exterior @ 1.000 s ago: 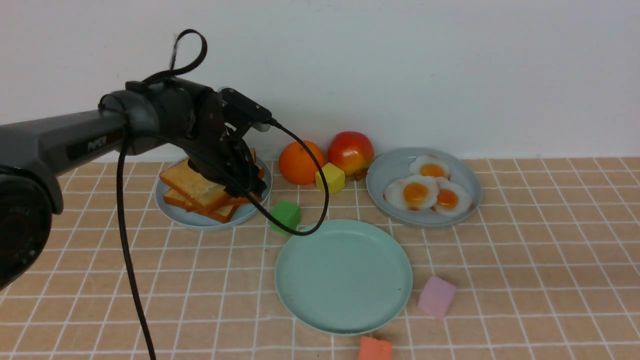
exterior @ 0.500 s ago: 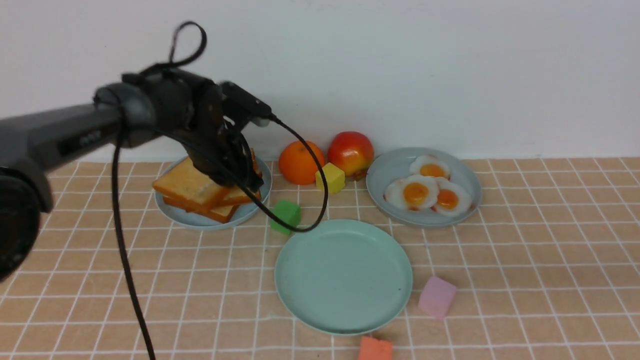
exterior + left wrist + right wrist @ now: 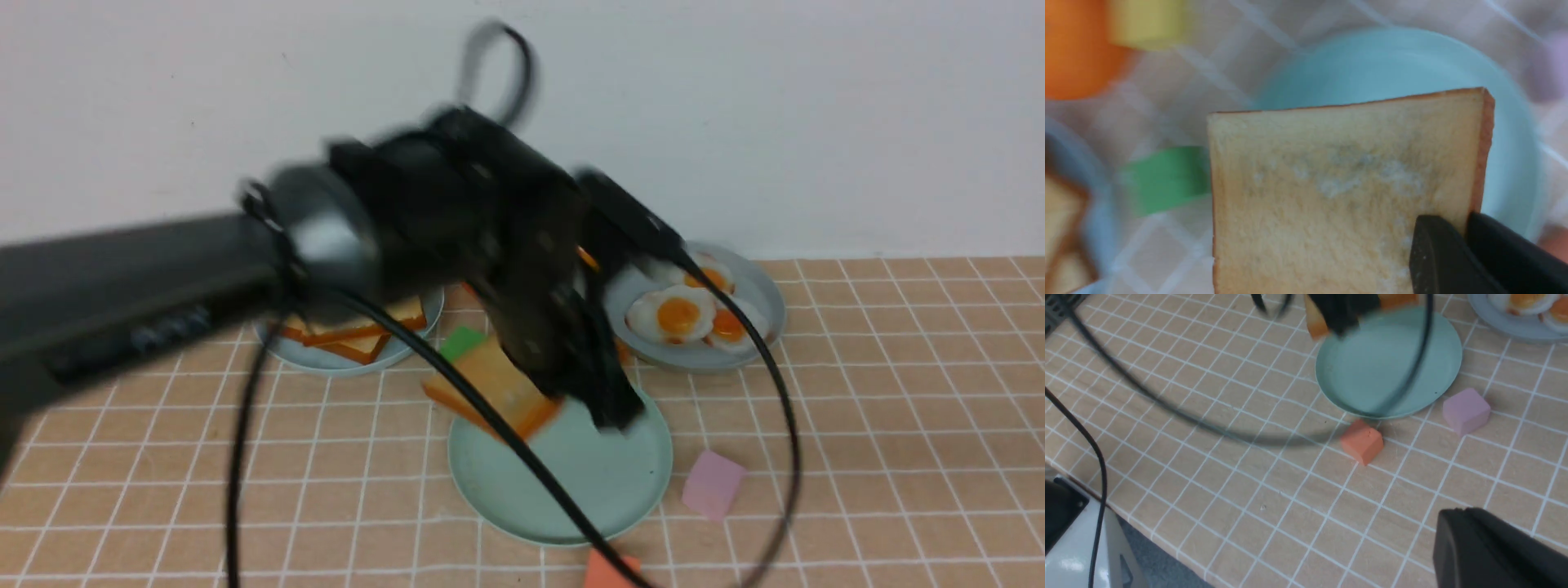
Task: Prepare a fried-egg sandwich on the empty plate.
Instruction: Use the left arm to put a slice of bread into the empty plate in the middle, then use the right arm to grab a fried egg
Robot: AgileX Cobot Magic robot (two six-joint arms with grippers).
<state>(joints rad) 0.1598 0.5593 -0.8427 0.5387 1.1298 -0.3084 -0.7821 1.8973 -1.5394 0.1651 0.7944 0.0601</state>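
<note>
**Toast slice** (image 3: pixel 494 388), golden w/ darker brown crust: held tilted in the air over the L-rear rim of the plate (image 3: pixel 604 490). One side is pinched by the left gripper (image 3: pixel 608 406). In the L wrist view the slice (image 3: pixel 1339 183) fills the centre. The gripper (image 3: pixel 1466 234) is clamped on its crust edge, one dark finger on the face and one behind. The pale teal plate (image 3: pixel 1380 61) lies blurred beneath, nothing on it.

**Plate:** near-centre of the tiled tabletop (image 3: pixel 898 408), also seen from the R wrist (image 3: pixel 1384 371).

**L arm:** reaches in from the L side, motion-blurred, its cable looping across the front of the plate.

**Other toast slices** (image 3: pixel 351 339): stacked on a blue-grey plate (image 3: pixel 412 335) at L rear, partly hidden by the arm.

**Large fried egg** (image 3: pixel 678 314): on a second blue-grey plate (image 3: pixel 763 298) at R rear, touching two smaller eggs (image 3: pixel 731 322).

**Blocks:**
- Green block (image 3: pixel 459 341): btw. the toast plate and the teal plate, partly behind the held slice.
- Pink block (image 3: pixel 713 483): just beside the teal plate's R-front rim.
- Orange-red block (image 3: pixel 612 572): near the plate's front edge.
- Yellow block (image 3: pixel 1147 20): next to an orange fruit (image 3: pixel 1073 53), both blurred in the L wrist view.

**Right gripper** (image 3: pixel 1494 547): only a dark part shows, high over the near tabletop and well apart from the plate. The jaws are together.
</note>
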